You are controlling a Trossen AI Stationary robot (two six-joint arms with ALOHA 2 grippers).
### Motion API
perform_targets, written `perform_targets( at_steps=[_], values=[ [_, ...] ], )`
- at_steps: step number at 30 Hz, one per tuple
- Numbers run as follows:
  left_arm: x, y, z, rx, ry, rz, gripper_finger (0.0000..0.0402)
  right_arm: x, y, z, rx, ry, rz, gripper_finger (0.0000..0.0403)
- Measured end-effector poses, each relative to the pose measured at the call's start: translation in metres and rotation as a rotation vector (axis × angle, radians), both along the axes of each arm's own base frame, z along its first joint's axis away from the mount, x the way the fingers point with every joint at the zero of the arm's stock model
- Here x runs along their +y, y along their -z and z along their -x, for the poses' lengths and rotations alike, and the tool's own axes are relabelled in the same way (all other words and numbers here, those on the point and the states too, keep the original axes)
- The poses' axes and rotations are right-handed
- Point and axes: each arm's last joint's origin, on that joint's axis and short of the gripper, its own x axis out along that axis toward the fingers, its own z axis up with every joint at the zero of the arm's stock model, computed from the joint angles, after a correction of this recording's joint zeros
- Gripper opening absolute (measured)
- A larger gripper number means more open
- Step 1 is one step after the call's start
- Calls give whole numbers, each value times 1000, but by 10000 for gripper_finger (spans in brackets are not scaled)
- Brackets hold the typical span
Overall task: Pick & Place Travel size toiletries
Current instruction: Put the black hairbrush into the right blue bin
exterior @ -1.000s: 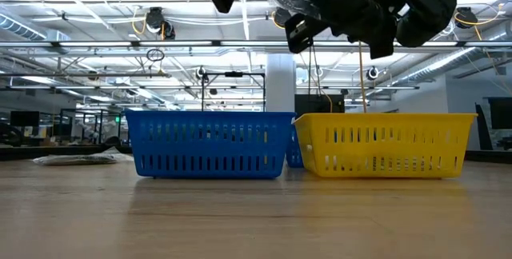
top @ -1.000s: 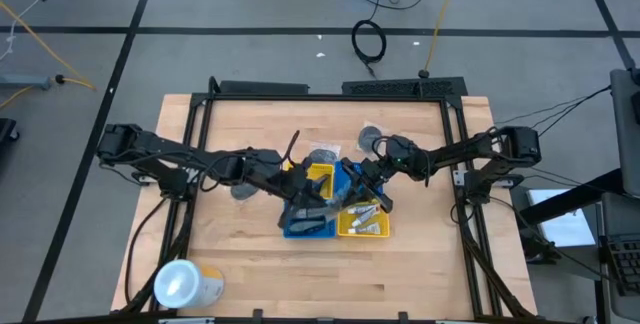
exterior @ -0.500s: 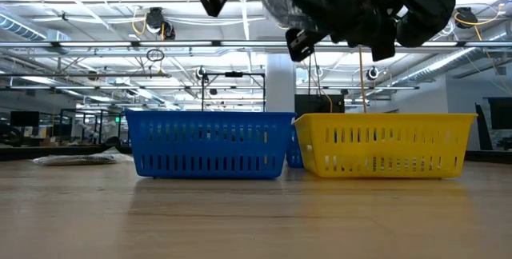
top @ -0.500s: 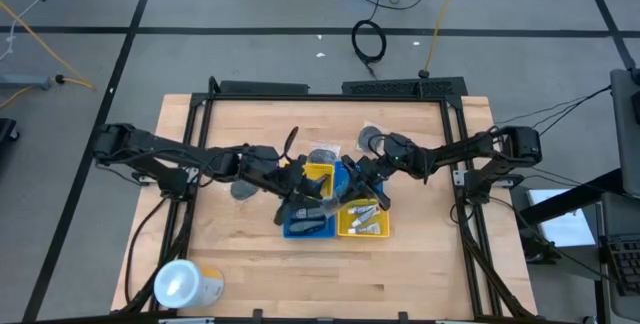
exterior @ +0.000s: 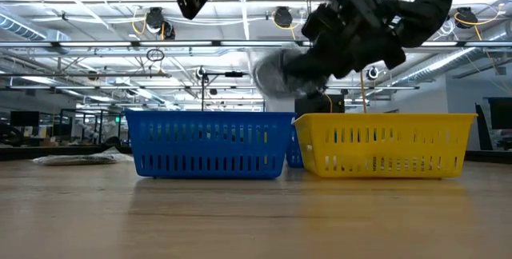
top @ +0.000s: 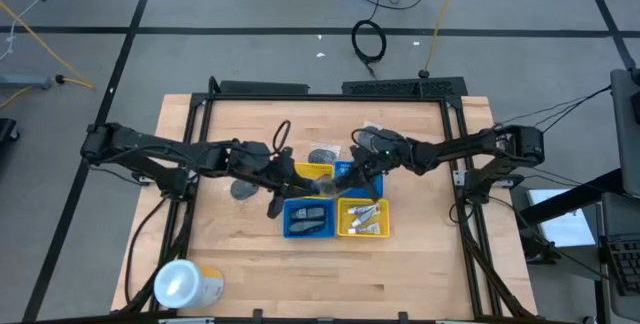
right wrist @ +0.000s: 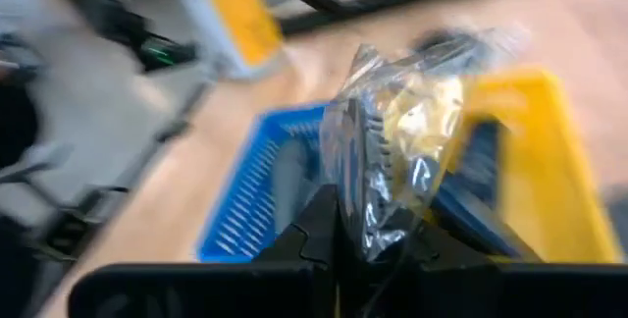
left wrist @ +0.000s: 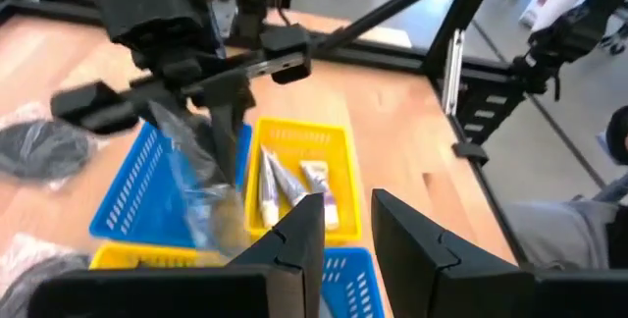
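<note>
L gripper (top: pixel 272 199) sits above the trays; jaws partly apart w/ nothing between them, as the left wrist view shows. A wrapped piece (top: pixel 241 190) lies on the table beside the L arm.

Centre: four trays in a 2x2 block. Front blue tray holds two dark items, type unclear. Front yellow tray (top: pixel 363 218) holds white tubes (top: pixel 364 213). Another wrapped piece (top: pixel 323 154) lies on the table behind the trays.

R gripper (top: pixel 347 184) hangs over the rear trays, jaws pinched nearly shut on a clear wrapper (right wrist: pixel 397 146). In the right wrist view the wrapper stands straight out from the fingertips, its lower edge clamped between them. Low view: the package (exterior: pixel 276 71) hangs in air above tray rims, touching neither.

White tub w/ a yellow band stands at the table's front-left corner.
</note>
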Motion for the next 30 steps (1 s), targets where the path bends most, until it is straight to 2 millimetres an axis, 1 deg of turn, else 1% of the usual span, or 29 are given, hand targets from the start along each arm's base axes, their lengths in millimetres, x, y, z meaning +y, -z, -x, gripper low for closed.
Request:
perform_targets(
  at_steps=[2, 5, 8, 11, 16, 18, 21, 23, 26, 30],
  values=[
    [0, 2, 1, 18, -14, -2, 85, -1, 0, 4, 46, 56, 21, 22],
    [1, 4, 1, 43, -64, -14, 86, -1, -7, 9, 61, 111, 55, 22],
    [2, 5, 2, 51, -95, -27, 85, -1, -16, 18, 41, 152, 64, 22],
    [2, 7, 3, 72, -101, -33, 85, -1, -20, 34, 41, 225, 81, 22],
    [3, 9, 4, 96, -112, -41, 85, 3, -18, 68, 31, 363, 51, 22],
    [3, 9, 4, 95, -123, -46, 85, 7, -14, 81, 19, 406, 8, 22],
    [4, 9, 4, 94, -149, -58, 85, 14, -5, 94, 0, 458, -34, 22],
    [5, 9, 4, 95, -185, -77, 85, 18, 0, 98, -4, 487, -42, 22],
    [7, 9, 4, 94, -226, -97, 85, 25, 6, 100, 15, 522, -27, 22],
    [8, 9, 4, 92, -257, -113, 85, 31, 6, 98, 1, 555, 7, 22]
  ],
)
